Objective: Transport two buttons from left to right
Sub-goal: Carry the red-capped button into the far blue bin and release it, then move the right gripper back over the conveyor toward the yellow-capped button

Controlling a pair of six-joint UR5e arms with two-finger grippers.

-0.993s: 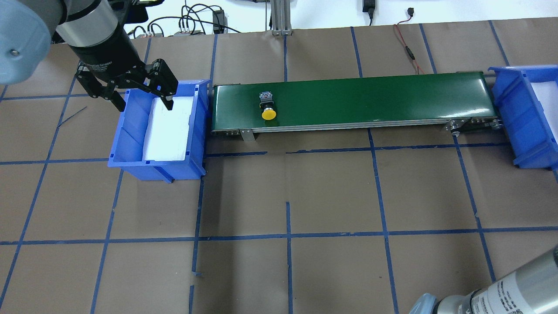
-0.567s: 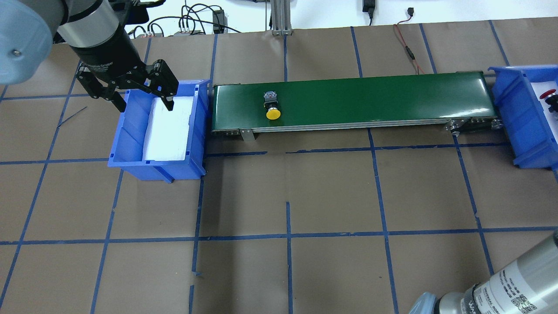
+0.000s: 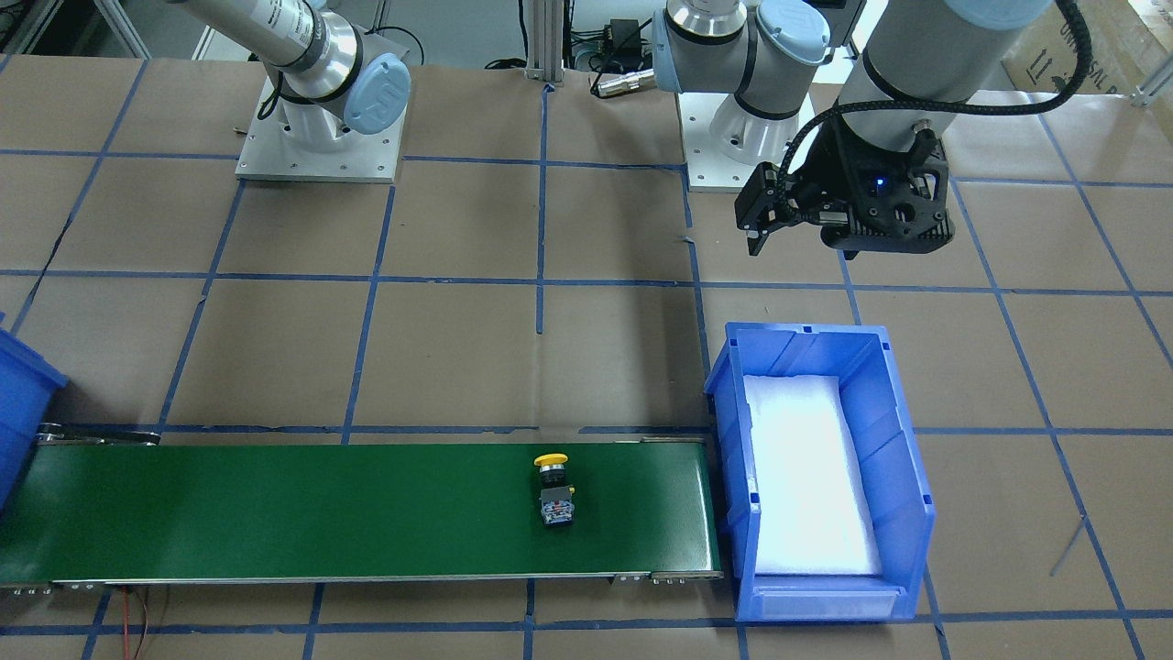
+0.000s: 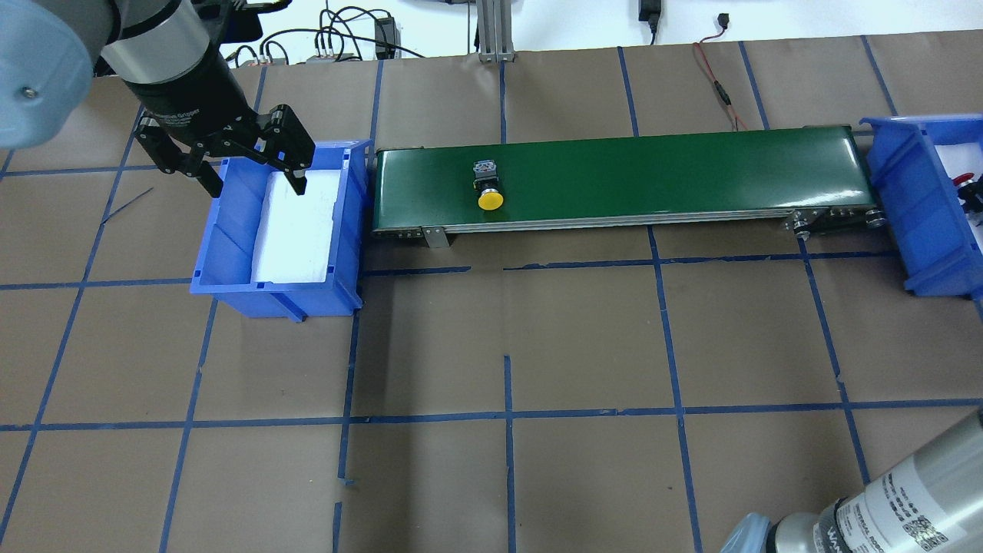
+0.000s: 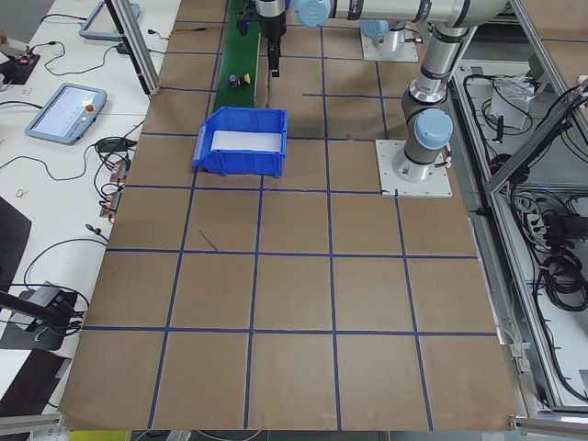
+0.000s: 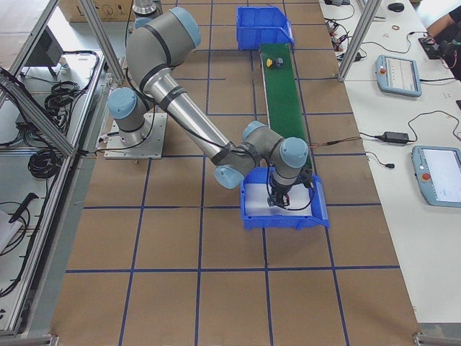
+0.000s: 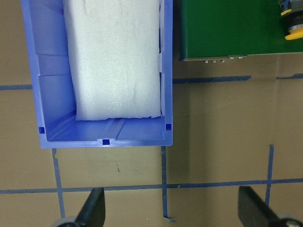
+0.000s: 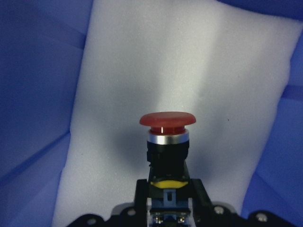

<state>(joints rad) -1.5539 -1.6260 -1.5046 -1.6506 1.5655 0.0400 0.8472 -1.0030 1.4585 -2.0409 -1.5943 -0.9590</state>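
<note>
Red button point(image 8: 167, 137) pinched in right end effector point(image 8: 169, 191) above foam point(image 8: 189, 56), likely for cushioned release; left end effector point(image 4: 254, 184) spread wide, empty.

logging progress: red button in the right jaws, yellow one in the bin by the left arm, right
Not quite: the yellow button lies on the green belt, not in the bin, as the overhead view shows. The red button is in the right jaws.
</note>
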